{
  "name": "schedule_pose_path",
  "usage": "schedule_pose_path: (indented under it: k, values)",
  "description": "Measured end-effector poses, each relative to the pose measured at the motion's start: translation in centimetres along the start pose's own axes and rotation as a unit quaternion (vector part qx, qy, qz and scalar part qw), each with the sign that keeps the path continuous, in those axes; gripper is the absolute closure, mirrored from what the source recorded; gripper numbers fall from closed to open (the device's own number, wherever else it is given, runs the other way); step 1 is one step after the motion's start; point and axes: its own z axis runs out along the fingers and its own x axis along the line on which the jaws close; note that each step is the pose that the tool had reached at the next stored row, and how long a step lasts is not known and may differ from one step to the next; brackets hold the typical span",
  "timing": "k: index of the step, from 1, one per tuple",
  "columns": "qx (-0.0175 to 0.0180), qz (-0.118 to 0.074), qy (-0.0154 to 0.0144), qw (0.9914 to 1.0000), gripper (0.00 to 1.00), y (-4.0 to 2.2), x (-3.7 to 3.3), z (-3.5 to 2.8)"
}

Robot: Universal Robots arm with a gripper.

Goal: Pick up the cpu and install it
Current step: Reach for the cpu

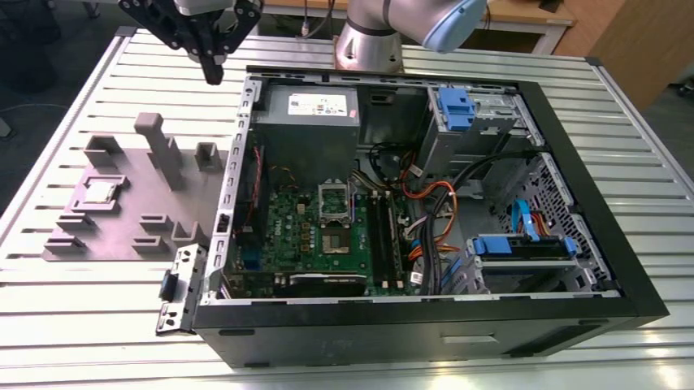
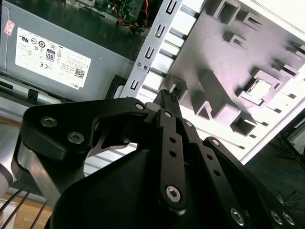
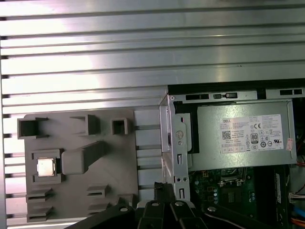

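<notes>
The cpu (image 1: 101, 191) is a small pale silver square lying in a recess of the grey plastic fixture (image 1: 130, 227), on the exterior view's left of the open computer case. Both wrist views also show the cpu (image 2: 259, 89) (image 3: 45, 167) resting there. My gripper (image 1: 214, 75) hangs high above the table near the case's back corner, well apart from the cpu. Its fingers meet at the tips, shut with nothing between them, and my gripper (image 2: 167, 95) (image 3: 164, 188) looks the same in both wrist views. The green motherboard (image 1: 325, 231) with its socket (image 1: 333, 241) lies inside the case.
The black case wall (image 1: 434, 313) surrounds a grey power supply (image 1: 309, 114), drive bays with blue clips (image 1: 521, 248) and orange cables (image 1: 428, 203). Upright posts (image 1: 158, 146) rise from the fixture. The arm's base (image 1: 369, 41) stands behind the case on the slatted metal table (image 1: 87, 325).
</notes>
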Motion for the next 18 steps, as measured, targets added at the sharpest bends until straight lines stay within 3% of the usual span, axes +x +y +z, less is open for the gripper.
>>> schedule_pose_path:
  k: [18]
  values:
    - [0.0000,0.000,0.0001,1.00000,0.89,-0.03,0.45,-0.01]
